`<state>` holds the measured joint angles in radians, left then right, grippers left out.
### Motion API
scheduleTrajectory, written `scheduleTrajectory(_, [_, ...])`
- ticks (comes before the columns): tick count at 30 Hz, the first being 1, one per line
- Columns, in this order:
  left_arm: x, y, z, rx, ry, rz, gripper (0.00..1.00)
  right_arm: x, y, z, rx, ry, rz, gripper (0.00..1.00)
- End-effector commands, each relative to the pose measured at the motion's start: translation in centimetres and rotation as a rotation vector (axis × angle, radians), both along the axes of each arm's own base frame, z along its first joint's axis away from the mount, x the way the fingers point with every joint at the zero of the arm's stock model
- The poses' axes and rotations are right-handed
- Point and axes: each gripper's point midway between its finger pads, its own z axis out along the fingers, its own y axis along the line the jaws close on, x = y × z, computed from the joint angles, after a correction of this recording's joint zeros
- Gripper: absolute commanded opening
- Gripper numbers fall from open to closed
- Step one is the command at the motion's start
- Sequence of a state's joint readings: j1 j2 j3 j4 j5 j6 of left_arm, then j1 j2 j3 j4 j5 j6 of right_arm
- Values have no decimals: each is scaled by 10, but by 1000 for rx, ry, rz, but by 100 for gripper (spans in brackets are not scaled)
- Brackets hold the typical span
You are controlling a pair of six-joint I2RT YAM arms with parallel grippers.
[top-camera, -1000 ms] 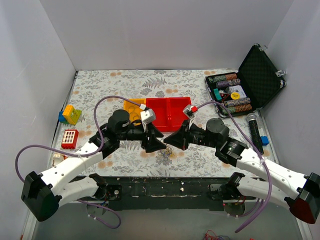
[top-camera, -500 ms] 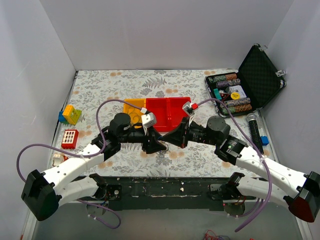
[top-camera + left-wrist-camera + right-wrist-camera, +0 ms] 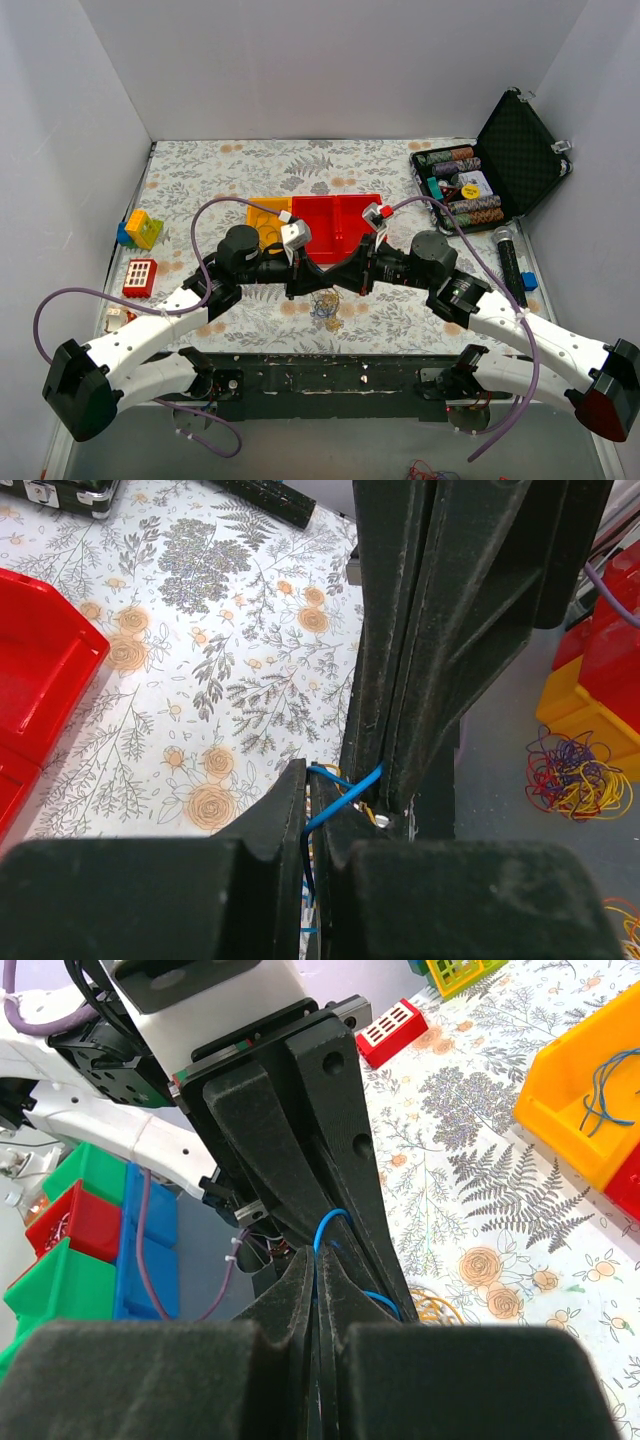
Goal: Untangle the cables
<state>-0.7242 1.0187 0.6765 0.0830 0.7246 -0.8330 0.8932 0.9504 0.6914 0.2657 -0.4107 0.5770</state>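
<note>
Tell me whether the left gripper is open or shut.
Shut: the left gripper pinches a blue cable between closed fingers.

The left gripper (image 3: 316, 284) and right gripper (image 3: 346, 280) meet tip to tip near the front middle of the table (image 3: 200, 170), just before the trays (image 3: 330, 225). The cables (image 3: 325, 303) sit between and below the tips. A case (image 3: 520, 150) stands back right and blocks (image 3: 140, 230) lie far left.

The right gripper (image 3: 320, 1262), fingers pressed together at 6 o'clock, pinches a blue cable (image 3: 323, 1227) that loops against the left gripper (image 3: 345, 1245), also closed, at centre. A yellow bin (image 3: 575, 1130) sits toward 2 o'clock.
</note>
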Motion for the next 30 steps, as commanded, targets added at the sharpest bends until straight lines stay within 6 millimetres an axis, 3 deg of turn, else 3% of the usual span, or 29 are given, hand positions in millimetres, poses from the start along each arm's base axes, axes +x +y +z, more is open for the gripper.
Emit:
scheduleTrajectory(1, [-6, 1, 23, -53, -18, -8, 0, -1, 0, 35, 84, -62, -5, 1])
scheduleTrajectory(3, [-7, 0, 27, -63, -6, -10, 0, 3, -2, 35, 74, -63, -29, 16])
scheduleTrajectory(5, [-7, 0, 32, -72, -2, -6, 0, 8, -8, 37, 49, -84, -77, 49])
scheduleTrajectory(9, [-3, 2, 43, -87, -11, 21, 0, 17, -35, 51, 20, -168, -198, 83])
scheduleTrajectory(14, [2, 4, 61, -118, -39, 29, 0, 11, -52, 33, -40, -198, -216, 87])
scheduleTrajectory(18, [-2, 4, 67, -123, -33, 4, 0, 4, -42, 22, -60, -206, -142, 88])
scheduleTrajectory(22, [-4, 4, 72, -123, -29, -1, 0, 20, -34, 23, -73, -229, -175, 88])
scheduleTrajectory(25, [-1, 5, 77, -129, -28, 8, 0, 26, -28, 26, -64, -245, -187, 84])
scheduleTrajectory(30, [2, 7, 84, -139, -32, 23, 0, 27, -19, 16, -94, -241, -171, 79])
